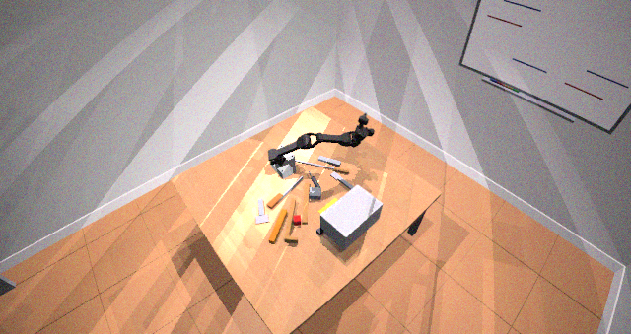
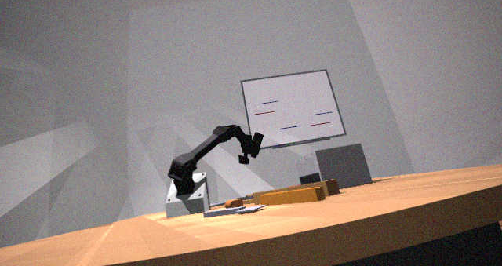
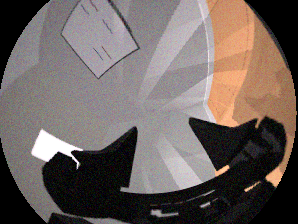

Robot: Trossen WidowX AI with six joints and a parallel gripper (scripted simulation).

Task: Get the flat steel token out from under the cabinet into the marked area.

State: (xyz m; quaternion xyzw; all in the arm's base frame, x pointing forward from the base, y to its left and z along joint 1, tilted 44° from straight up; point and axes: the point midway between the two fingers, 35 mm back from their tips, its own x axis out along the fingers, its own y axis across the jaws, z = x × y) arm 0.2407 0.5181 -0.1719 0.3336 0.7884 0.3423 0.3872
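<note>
The grey cabinet [image 1: 351,216] [image 2: 343,165] stands on the wooden table [image 1: 306,280] [image 2: 353,219]. A yellow strip of the marked area [image 1: 327,205] shows at the cabinet's far-left side. The steel token is not visible in any view. My gripper [image 1: 363,119] [image 2: 244,159] [image 3: 162,124] is open and empty. It hangs in the air high above the table's far side, well away from the cabinet. In the wrist view it points toward the wall and the whiteboard [image 3: 100,30].
Several tools lie between the arm base [image 1: 282,166] [image 2: 187,201] and the cabinet: an orange-handled tool [image 1: 282,196], a white T-piece [image 1: 261,212], an orange block [image 1: 277,226] [image 2: 292,195], wooden sticks [image 1: 291,221], a red cube [image 1: 297,219], a grey block [image 1: 315,191] and grey flat bars [image 1: 329,161] [image 1: 341,179].
</note>
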